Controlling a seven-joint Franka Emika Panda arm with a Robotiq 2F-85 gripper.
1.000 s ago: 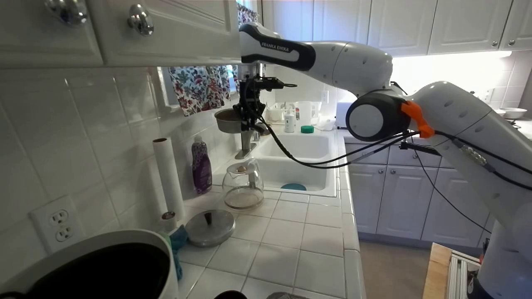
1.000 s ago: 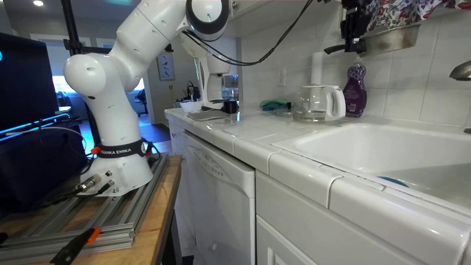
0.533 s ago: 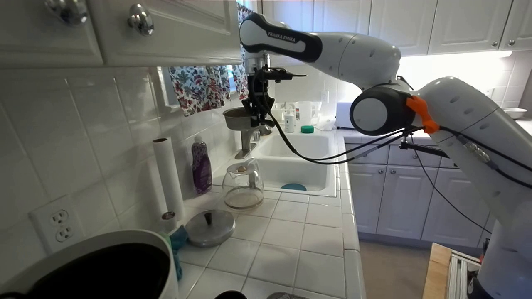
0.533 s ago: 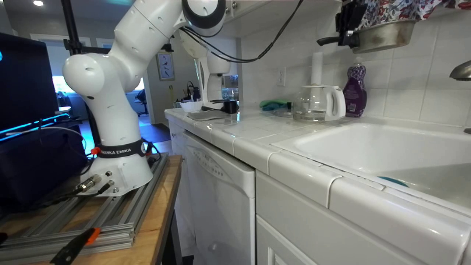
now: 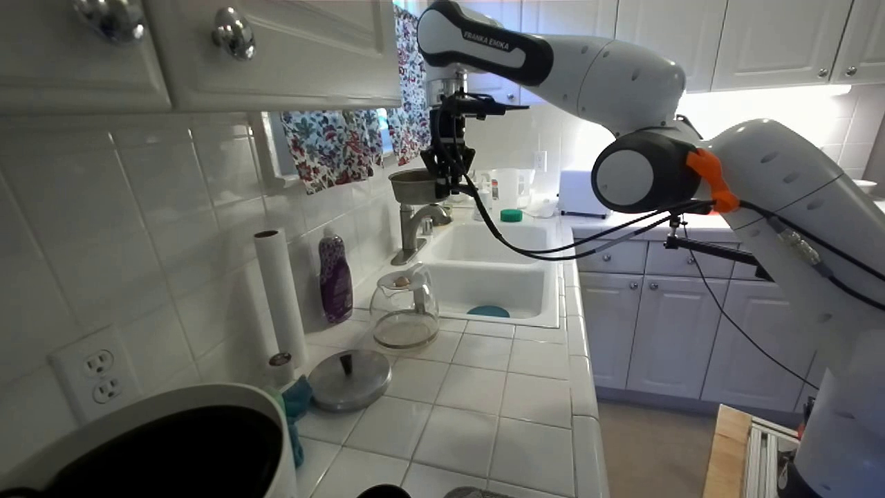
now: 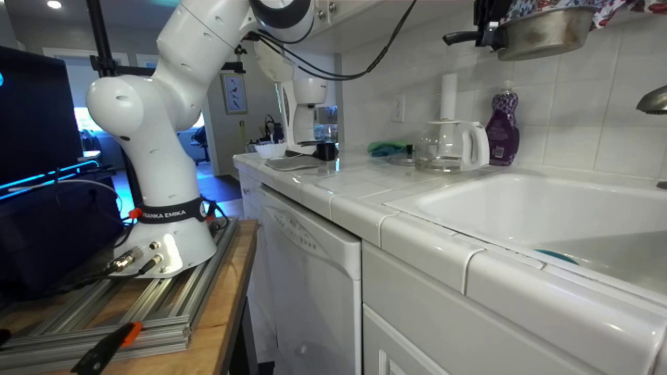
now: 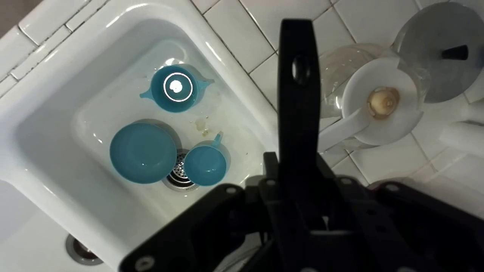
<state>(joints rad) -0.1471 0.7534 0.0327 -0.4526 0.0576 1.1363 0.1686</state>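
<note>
Pan (image 5: 412,188), gray and shallow, hangs in the air toward the tiled wall (image 6: 578,104). In an exterior view it appears just above the tap (image 5: 430,216), on the left side; how much gap lies between them I cannot tell. The gripper (image 6: 491,39) is clamped on the pan's black handle (image 6: 458,38), close to where the handle meets the pan, with the handle's free end sticking out to the left and the pan to the right. The pan looks nearly level; its inside bottom is hidden, so I cannot say whether it holds anything.

In the wrist view the sink (image 7: 227,62) lies on the left, with a blue bowl (image 7: 143,153) and blue cups (image 7: 205,166) in it. The glass coffee pot (image 7: 378,98) stands on the right.

To carry the pan well, the squeeze should be firm and the moves slow: the weight hangs off to one side, so the handle may twist or droop in the jaws. Any sideways move would best gain height over the tap first, and any move nearer should give the coffee pot wide room. Since the wrist view shows the handle better than the pan, the exterior views are probably the safer guide.
</note>
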